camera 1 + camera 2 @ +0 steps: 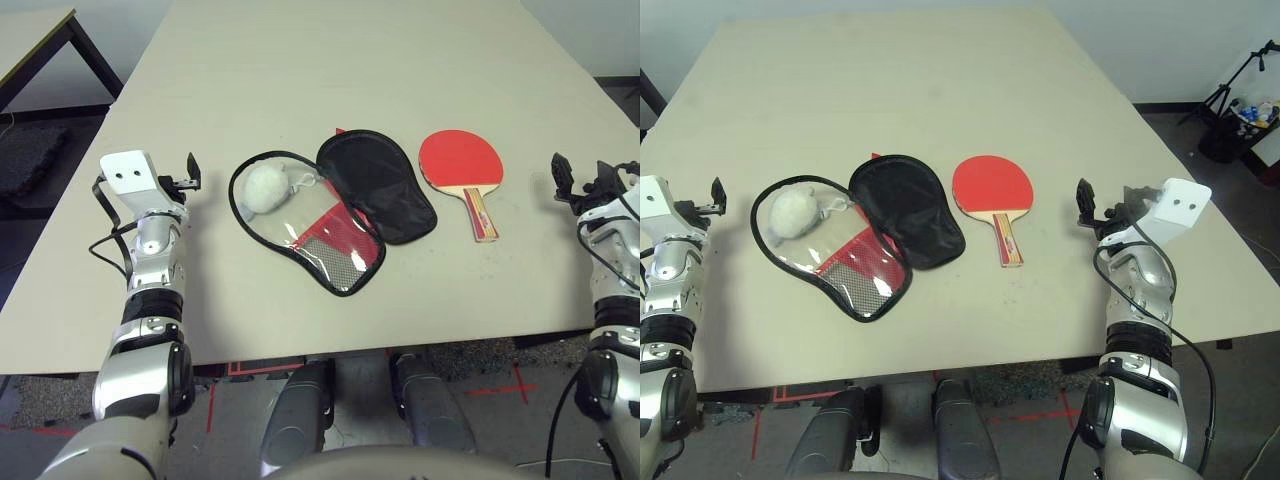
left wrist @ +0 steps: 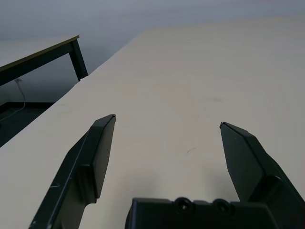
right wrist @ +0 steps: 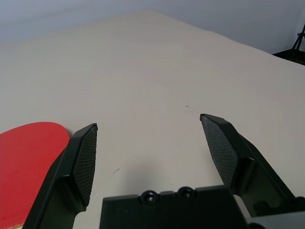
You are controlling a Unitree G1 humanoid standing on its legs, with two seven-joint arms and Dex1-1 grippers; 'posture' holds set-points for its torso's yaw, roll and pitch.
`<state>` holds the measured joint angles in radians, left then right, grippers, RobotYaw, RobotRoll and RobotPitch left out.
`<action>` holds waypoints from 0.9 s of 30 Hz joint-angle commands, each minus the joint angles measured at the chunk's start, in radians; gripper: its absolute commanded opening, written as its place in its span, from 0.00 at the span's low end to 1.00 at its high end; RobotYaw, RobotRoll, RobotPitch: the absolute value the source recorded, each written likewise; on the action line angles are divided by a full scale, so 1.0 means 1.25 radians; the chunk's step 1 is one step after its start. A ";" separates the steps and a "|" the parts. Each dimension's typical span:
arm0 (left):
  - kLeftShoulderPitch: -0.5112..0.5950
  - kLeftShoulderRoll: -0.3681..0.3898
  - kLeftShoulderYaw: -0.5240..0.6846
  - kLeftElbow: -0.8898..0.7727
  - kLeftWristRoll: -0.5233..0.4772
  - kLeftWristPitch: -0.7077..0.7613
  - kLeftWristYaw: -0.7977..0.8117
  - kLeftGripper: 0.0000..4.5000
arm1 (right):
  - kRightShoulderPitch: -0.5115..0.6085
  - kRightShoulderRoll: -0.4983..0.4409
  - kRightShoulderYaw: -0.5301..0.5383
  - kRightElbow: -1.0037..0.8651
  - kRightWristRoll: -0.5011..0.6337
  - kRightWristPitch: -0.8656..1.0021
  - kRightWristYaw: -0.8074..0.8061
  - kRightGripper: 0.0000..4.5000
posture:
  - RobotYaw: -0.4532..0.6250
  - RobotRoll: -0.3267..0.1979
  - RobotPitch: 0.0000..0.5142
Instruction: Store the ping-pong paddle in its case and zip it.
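Round red-rubber ping-pong paddle with light-wood handle (image 1: 992,196) lies flat on tabletop (image 1: 940,90), just inboard of right tool (image 1: 1098,212), handle pointing toward robot. Both tools wide, empty; left tool (image 1: 186,178) just left of open red fabric case (image 1: 330,212).

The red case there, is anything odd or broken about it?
Nothing looks damaged. The case simply lies unzipped and splayed open on the table, its pom-pom resting under the clear side, the paddle lying apart beside it.
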<state>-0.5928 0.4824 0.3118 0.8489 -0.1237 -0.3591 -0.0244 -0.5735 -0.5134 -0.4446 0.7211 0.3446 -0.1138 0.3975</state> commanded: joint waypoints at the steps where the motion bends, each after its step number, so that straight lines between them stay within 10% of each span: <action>1: 0.007 -0.004 0.008 0.002 -0.006 0.011 0.003 1.00 | 0.005 0.003 0.008 0.012 -0.003 0.006 0.002 0.99 | 0.42 0.62 0.37; 15: -0.058 0.013 -0.014 -0.048 -0.025 0.029 -0.100 1.00 | 0.047 -0.033 0.024 -0.068 -0.009 0.069 0.019 0.99 | 0.41 0.62 0.35; 27: -0.219 0.121 -0.079 -0.219 -0.146 0.328 -0.512 1.00 | 0.090 -0.084 0.092 -0.500 0.090 0.624 0.002 0.99 | 0.41 0.62 0.34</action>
<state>-0.8609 0.6202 0.2444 0.6062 -0.2908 -0.0078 -0.5982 -0.4697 -0.6087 -0.3612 0.1567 0.4302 0.5557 0.4113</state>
